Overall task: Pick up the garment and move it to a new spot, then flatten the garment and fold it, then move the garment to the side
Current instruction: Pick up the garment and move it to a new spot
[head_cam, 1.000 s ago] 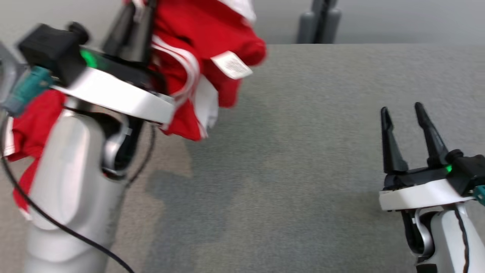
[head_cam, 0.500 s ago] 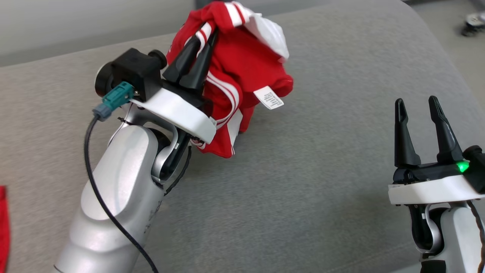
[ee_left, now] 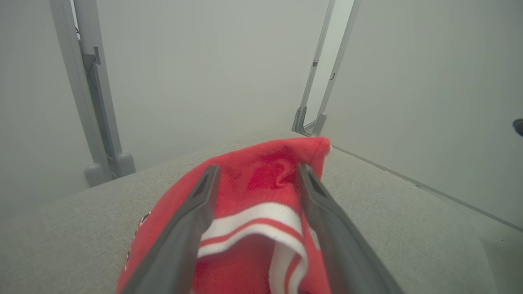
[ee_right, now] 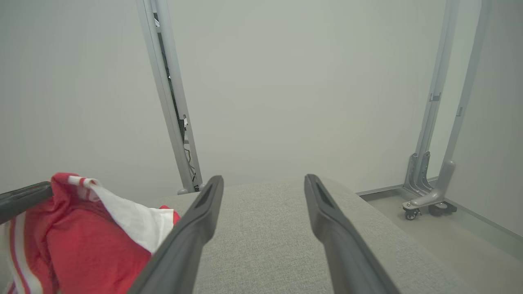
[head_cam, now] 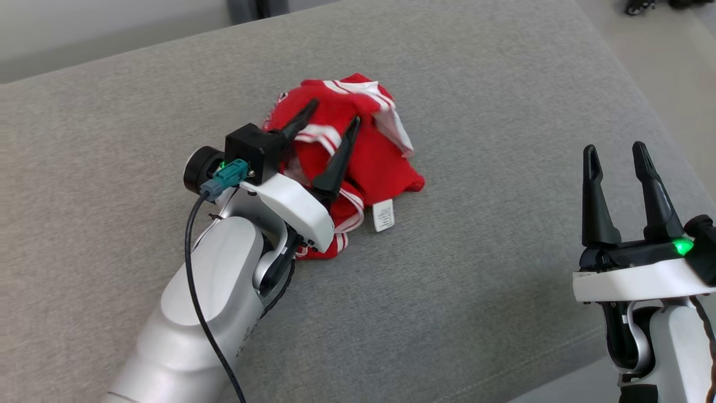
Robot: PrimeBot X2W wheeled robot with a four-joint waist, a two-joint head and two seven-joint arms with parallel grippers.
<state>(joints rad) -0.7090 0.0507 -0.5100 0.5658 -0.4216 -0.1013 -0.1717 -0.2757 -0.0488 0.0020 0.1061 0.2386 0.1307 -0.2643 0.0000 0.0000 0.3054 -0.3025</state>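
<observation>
The crumpled red garment with white stripes [head_cam: 372,165] sits bunched on the grey fabric-covered surface [head_cam: 503,268], so I can't make out what kind of clothing it is. Its near-left part is hidden behind the robot's white wrist. The print on the small white label [head_cam: 384,215] lying at its near edge is too small to read. The left gripper [head_cam: 335,110] has its two dark fingers spread wide over the heap. From the left wrist view [ee_left: 258,166], the cloth [ee_left: 265,183] bulges up between them, though I can't tell whether they press on it. About two seconds ago those fingers were pinched together on the garment, holding it off the surface. Now they are parted and the bundle rests slightly left of the middle of the surface. The right gripper [head_cam: 613,146] is as it was, jaws apart and holding nothing, well off to the right. Its own camera [ee_right: 264,177] shows a corner of the garment [ee_right: 81,241] at the lower left. I count one garment, one label and two grippers, each with two fingers.
</observation>
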